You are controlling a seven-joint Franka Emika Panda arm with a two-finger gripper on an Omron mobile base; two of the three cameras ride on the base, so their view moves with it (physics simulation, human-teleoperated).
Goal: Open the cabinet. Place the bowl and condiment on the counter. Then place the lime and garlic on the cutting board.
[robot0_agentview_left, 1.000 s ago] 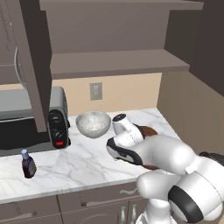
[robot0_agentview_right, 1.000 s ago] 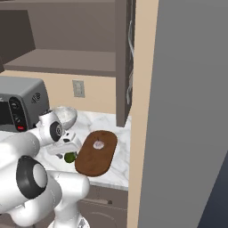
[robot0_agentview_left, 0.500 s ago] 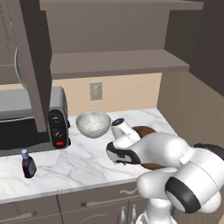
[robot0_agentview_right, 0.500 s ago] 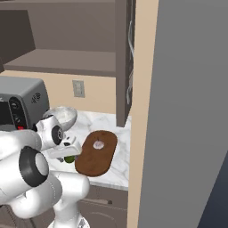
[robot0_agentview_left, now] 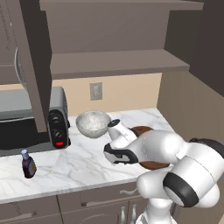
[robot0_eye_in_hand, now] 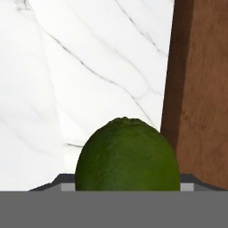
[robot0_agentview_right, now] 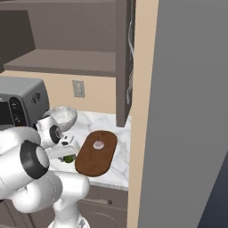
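Small round dark green lime [robot0_eye_in_hand: 128, 155], dimpled skin, close before the camera in the hand view; lower part hidden by the grey gripper body. Resting on the white grey-veined marble desk [robot0_eye_in_hand: 80, 67], just beside the straight edge of the flat oval reddish-brown wooden cutting board [robot0_eye_in_hand: 202, 89]. Seen from the right base view as a green sliver [robot0_agentview_right: 68, 158] under the white arm, mostly hidden.

Two-finger tool [robot0_agentview_right: 67, 153] lowered over the lime; fingertips hidden by the fruit and the wrist, so grip cannot be told, whether parted or clamped.

Small pinkish-white garlic bulb [robot0_agentview_right: 98, 144] lying on the board [robot0_agentview_right: 95, 153], well apart from the lime. In the left base view, board [robot0_agentview_left: 141, 131] largely covered by the arm.

Wide round speckled grey-white stone-look bowl [robot0_agentview_left: 93, 124] on the desk [robot0_agentview_left: 65, 164] near the silver toaster oven [robot0_agentview_left: 26, 120]. Small dark brown-purple bottle with blue cap [robot0_agentview_left: 28, 164] upright near the desk's front edge, well left of the bowl.

Tall dark grey-brown cabinet door [robot0_agentview_left: 30, 65] swung open; bare shelf [robot0_agentview_left: 113, 63] behind, handle partly hidden.
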